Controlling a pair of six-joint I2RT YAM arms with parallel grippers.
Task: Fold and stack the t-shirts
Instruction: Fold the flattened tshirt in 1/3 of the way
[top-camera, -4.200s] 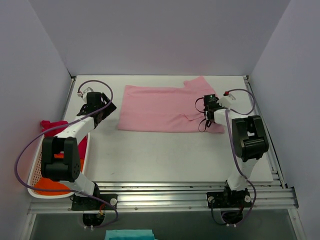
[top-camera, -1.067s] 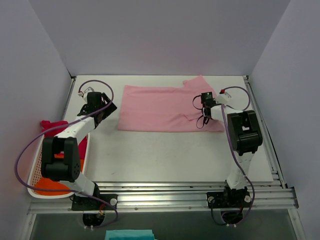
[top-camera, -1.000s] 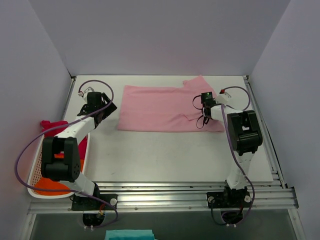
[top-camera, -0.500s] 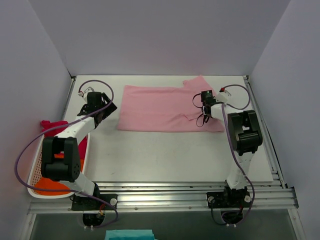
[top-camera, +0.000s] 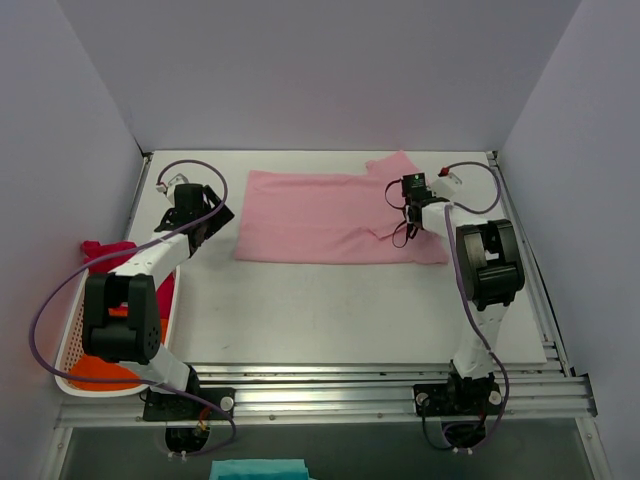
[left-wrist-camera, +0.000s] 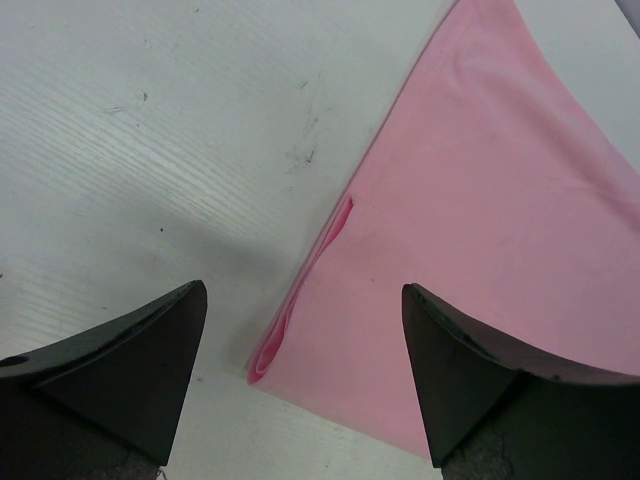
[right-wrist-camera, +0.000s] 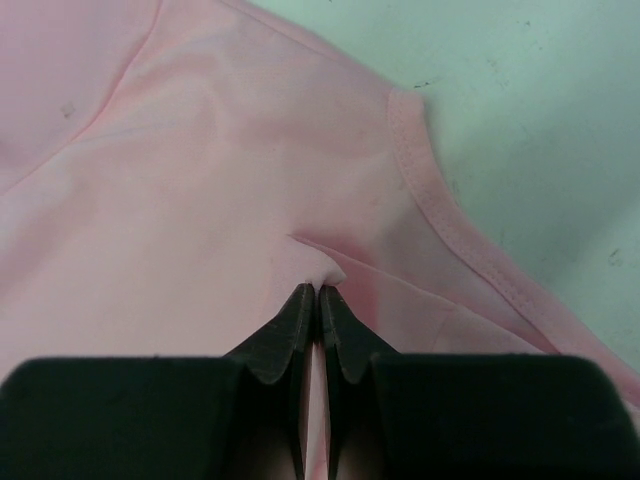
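The light pink t-shirt (top-camera: 320, 215) lies flat across the back of the table, partly folded. My right gripper (top-camera: 412, 212) is shut on a pinch of its cloth near the right sleeve; the wrist view shows the pinched fold (right-wrist-camera: 322, 268) between the closed fingertips (right-wrist-camera: 300, 310). My left gripper (top-camera: 205, 222) is open just left of the shirt's lower left corner (left-wrist-camera: 270, 355), which shows between the wide-apart fingers (left-wrist-camera: 150, 350), not touching. The magenta-red t-shirt (top-camera: 105, 252) and the orange t-shirt (top-camera: 95, 372) lie in the basket at the left.
A white basket (top-camera: 68, 345) sits at the table's left edge beside the left arm. Grey walls close in the left, back and right sides. A teal cloth (top-camera: 258, 469) lies below the table's front rail.
My right gripper has moved back and slightly left along the shirt's right side. The left arm has not moved.
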